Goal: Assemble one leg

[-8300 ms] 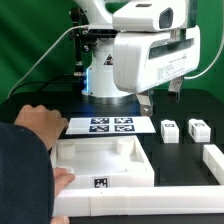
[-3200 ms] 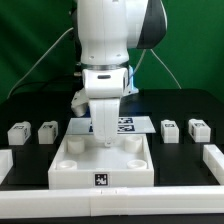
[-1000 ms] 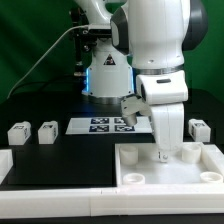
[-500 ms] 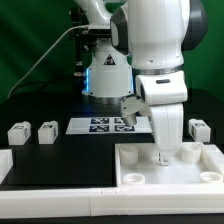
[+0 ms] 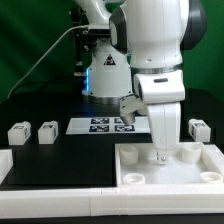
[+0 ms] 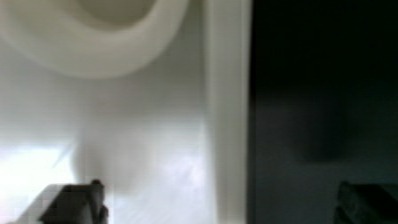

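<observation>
The large white tabletop [image 5: 150, 172] lies at the front of the exterior view's right, with round corner sockets [image 5: 190, 152]. My gripper [image 5: 164, 150] points down at its far rim. In the wrist view my gripper [image 6: 222, 205] is open and empty. One fingertip [image 6: 71, 203] is over the white tabletop [image 6: 143, 130] and the other is over the black table beside its edge. Two small white legs [image 5: 17, 132] [image 5: 47, 131] stand at the exterior view's left. A third leg [image 5: 198, 128] stands at the right, behind the tabletop.
The marker board [image 5: 105, 125] lies behind the tabletop near the robot's base. A low white wall [image 5: 50, 188] runs along the table's front at the exterior view's left. A round socket [image 6: 107, 30] of the tabletop shows in the wrist view.
Since about three seconds ago the tabletop has shifted from the middle to the exterior view's right, along with the arm. In the last second the arm has risen very slightly.
</observation>
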You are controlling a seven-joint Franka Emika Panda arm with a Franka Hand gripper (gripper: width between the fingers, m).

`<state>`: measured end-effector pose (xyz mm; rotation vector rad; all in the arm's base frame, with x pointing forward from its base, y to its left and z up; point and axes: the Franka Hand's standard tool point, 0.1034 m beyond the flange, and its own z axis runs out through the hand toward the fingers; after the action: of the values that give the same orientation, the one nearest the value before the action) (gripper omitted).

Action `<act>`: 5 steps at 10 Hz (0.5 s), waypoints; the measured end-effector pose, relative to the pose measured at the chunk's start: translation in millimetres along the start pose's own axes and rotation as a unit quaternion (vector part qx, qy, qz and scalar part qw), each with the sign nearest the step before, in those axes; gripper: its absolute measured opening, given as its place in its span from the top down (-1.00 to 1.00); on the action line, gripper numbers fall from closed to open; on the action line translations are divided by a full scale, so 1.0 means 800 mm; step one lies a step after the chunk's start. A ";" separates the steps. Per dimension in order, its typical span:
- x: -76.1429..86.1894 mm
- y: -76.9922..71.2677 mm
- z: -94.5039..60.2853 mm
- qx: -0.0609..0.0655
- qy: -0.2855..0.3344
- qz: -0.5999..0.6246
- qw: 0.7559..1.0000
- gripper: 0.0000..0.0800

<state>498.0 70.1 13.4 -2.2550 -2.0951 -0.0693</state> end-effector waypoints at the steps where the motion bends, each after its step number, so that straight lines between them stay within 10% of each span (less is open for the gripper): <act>1: 0.005 -0.002 -0.010 -0.005 -0.001 0.024 1.000 -0.62; 5: 0.079 -0.008 -0.039 -0.032 0.011 0.235 0.971 -0.62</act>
<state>496.9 131.3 49.5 -2.7055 -1.5129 -0.1371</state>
